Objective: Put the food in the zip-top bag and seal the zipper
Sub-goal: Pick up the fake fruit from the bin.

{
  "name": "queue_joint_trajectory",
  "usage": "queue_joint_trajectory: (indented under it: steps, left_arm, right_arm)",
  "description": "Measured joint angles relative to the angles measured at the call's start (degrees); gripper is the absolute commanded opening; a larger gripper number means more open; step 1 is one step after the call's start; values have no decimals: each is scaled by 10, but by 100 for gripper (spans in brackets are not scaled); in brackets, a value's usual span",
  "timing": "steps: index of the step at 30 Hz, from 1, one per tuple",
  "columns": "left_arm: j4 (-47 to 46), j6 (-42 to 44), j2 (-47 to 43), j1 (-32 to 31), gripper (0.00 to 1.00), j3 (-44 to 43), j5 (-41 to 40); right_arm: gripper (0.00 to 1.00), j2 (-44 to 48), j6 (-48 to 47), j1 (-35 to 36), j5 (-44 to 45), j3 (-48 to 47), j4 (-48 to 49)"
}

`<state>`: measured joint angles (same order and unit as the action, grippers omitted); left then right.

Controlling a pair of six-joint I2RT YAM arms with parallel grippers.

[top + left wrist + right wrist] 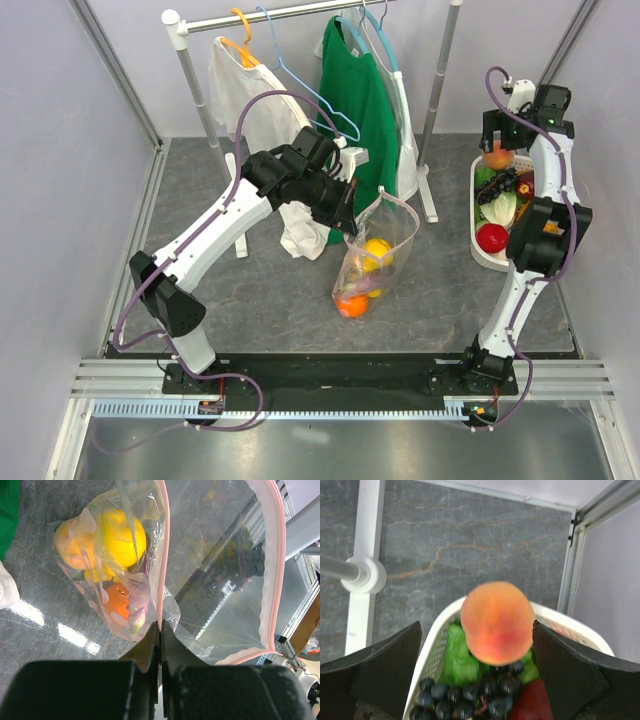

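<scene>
Your left end effector (160, 630) clamps the zipper (162, 555) of the bag (220, 580). Your right end effector (476, 630) stands wide around a peach (495, 622).

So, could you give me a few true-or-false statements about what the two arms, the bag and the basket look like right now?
1. The left pincer is shut on the pink edge strip of the zip-top bag. True.
2. The bag is empty. False: a yellow fruit and an orange fruit lie inside it.
3. A peach is between the fingers of the right pincer, over the white basket. True.
4. The bag is sealed. False: its mouth gapes wide open.
5. The basket holds only grapes. False: a green vegetable and a red piece are there too.
</scene>
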<state>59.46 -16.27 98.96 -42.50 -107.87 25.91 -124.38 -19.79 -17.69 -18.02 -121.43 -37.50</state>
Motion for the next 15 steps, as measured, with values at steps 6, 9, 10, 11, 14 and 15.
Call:
queue_joint_trajectory:
  steps: [6,9,10,11,14,15]
  left_arm:
    - [0,0,0,0,2,0,0]
    - [0,0,0,0,2,2,0]
    - [0,0,0,0,2,2,0]
    - [0,0,0,0,2,3,0]
    - [0,0,0,0,2,3,0]
    - [0,0,0,0,2,3,0]
  right_arm:
    - [98,-38,-12,19,36,-15,28]
    - [98,-53,-24,21,55,-17,34]
    - [98,-57,-28,21,61,-17,34]
    - [98,-59,-32,21,65,-17,35]
    - [98,-64,-41,21,76,-17,36]
    - [98,-65,-43,21,77,-17,38]
